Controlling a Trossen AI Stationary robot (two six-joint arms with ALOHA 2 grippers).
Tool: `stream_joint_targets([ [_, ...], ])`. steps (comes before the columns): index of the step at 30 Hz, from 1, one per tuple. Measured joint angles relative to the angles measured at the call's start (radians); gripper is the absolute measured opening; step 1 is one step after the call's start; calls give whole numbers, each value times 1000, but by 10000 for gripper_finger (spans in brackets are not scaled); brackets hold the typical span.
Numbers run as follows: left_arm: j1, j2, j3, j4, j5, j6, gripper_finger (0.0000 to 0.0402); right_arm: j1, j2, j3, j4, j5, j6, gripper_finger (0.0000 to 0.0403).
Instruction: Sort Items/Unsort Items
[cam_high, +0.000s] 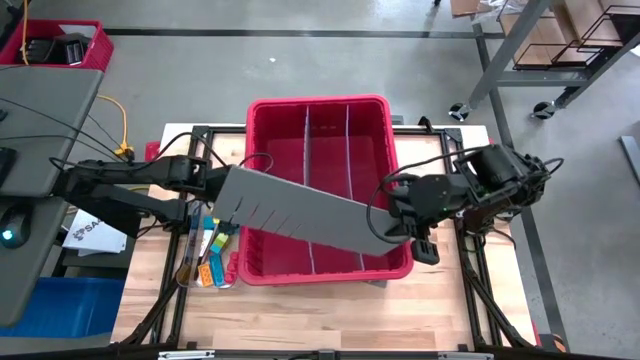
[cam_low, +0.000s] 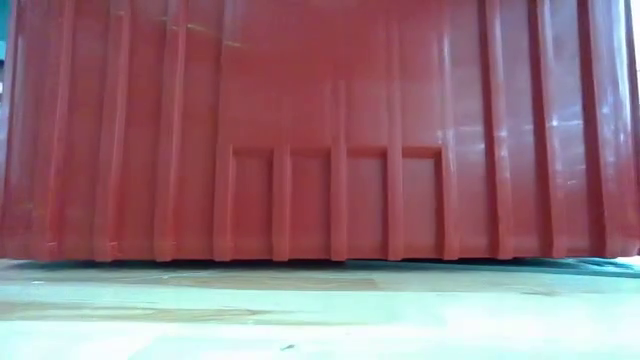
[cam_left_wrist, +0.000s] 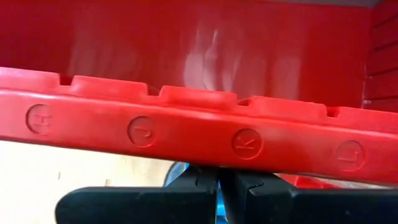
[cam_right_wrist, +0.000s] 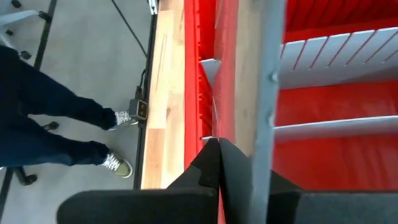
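Note:
A red bin (cam_high: 318, 101) stands mid-table with two grey partitions (cam_high: 307, 140) inside; its wall fills the low view (cam_low: 320, 130). A long grey slotted divider panel (cam_high: 300, 215) hangs slantwise across the bin's whole width, and my right gripper (cam_high: 405, 238) is shut at its right end. The items (cam_high: 210, 258), orange, blue, yellow and green pieces and dark sticks, lie in a clear tray on the table left of the bin. My left gripper (cam_left_wrist: 217, 180) is shut just outside the bin's lettered rim (cam_left_wrist: 186, 127); the panel hides it in the high view. My right gripper holds the divider panel by its right end (cam_high: 392, 236), coming down at a slant from the table's right side. The panel is lifted clear above the bin. In the right wrist view it runs edge-on (cam_right_wrist: 266, 93) past one finger (cam_right_wrist: 239, 168), which hides where they meet. My left gripper: a blue thing (cam_left_wrist: 177, 172) shows behind its fingers, and I cannot tell whether it touches it.
Bare wood shows near the table's front edge (cam_high: 330, 320). A person's legs and shoes (cam_right_wrist: 62, 130) stand on the floor beside the table. A red basket (cam_high: 60, 45) and a blue box (cam_high: 70, 300) sit off the table at the left.

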Motion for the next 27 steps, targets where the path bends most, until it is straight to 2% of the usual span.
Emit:
stream_joint_targets([
  [3,0,0,0,52,-3,26,0,9,0,0,0,19,-9,0],
  [9,1,17,0,122,-103,45,0,7,0,0,0,28,-6,0],
  [15,1,20,0,88,-174,47,0,-40,0,0,0,28,-5,0],
  [20,1,-8,0,76,-184,-1,0,-76,-22,-9,3,26,-6,0],
  [23,1,-26,0,76,-186,-51,0,-81,-122,-141,9,39,18,0],
  [27,0,-40,0,75,-213,-115,0,-79,-350,-450,-3,19,138,0],
])
